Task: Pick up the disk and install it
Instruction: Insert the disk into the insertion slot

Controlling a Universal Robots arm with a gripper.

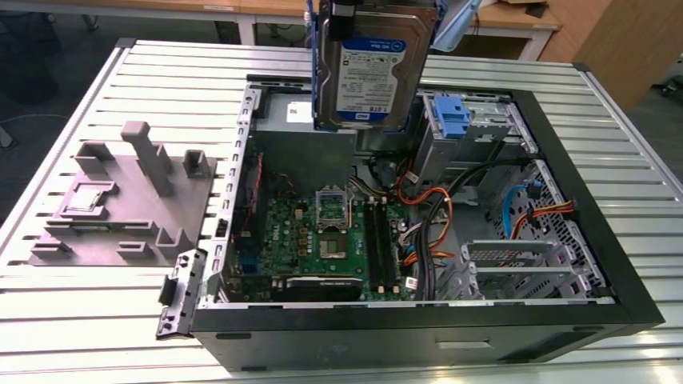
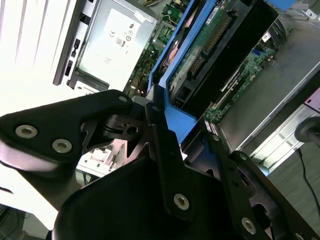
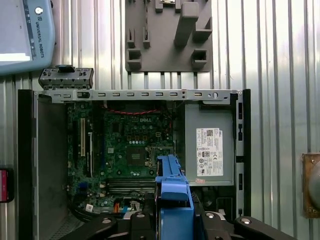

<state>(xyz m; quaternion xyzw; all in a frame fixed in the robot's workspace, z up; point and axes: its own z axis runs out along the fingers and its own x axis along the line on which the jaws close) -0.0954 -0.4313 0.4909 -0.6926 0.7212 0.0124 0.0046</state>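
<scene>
The disk [image 1: 369, 72], a silver-grey hard drive with a white-and-blue label, hangs upright in the air over the back of the open computer case [image 1: 427, 324]. A blue carrier frame runs round its edges. My gripper [image 2: 187, 135] is shut on the disk's blue frame [image 2: 175, 117], with black fingers [image 2: 162, 140] pressed against both sides. The drive's green circuit-board side [image 2: 210, 45] shows in the second wrist view. In the first wrist view the blue frame [image 3: 172, 192] sits above the motherboard [image 3: 132, 145].
A drive bay with a narrow blue bracket [image 1: 453, 120] stands at the case's back, toward the exterior view's right. Orange and black cables [image 1: 437, 216] cross beside the motherboard [image 1: 320, 232]. A grey fixture plate [image 1: 117, 200] with upright posts lies outside the case. The power supply [image 3: 209, 150] fills one corner.
</scene>
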